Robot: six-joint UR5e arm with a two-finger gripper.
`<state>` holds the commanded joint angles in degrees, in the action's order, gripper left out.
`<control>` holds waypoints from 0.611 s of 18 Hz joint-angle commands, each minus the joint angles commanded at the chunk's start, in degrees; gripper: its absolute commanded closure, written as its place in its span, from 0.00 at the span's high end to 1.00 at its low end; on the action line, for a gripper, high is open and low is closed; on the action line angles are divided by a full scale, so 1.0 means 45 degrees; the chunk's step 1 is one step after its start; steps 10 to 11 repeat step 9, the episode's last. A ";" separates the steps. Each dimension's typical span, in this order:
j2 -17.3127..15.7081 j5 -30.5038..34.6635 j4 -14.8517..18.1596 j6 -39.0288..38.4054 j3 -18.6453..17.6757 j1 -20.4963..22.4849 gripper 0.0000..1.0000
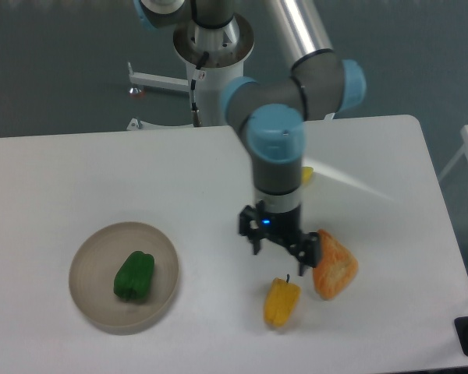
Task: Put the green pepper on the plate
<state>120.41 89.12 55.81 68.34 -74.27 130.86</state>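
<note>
The green pepper point(134, 276) lies on the beige plate point(90, 292) at the left front of the table, a little right of the plate's middle. My gripper point(281, 253) hangs over the table's middle right, well to the right of the plate. Its fingers are spread and hold nothing. It sits just above and between a yellow pepper and a piece of bread.
A yellow pepper point(281, 302) with a short stem lies just below the gripper. A piece of bread lies right of the gripper, close to its right finger. A small yellow object point(306, 174) shows partly behind the arm. The table's right edge is near.
</note>
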 joint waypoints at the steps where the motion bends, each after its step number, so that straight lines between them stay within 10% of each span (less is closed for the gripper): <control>1: 0.0039 0.0155 0.0019 0.0781 0.0039 0.0156 1.00; 11: 0.0156 0.0704 0.0020 0.2137 0.0196 0.0431 1.00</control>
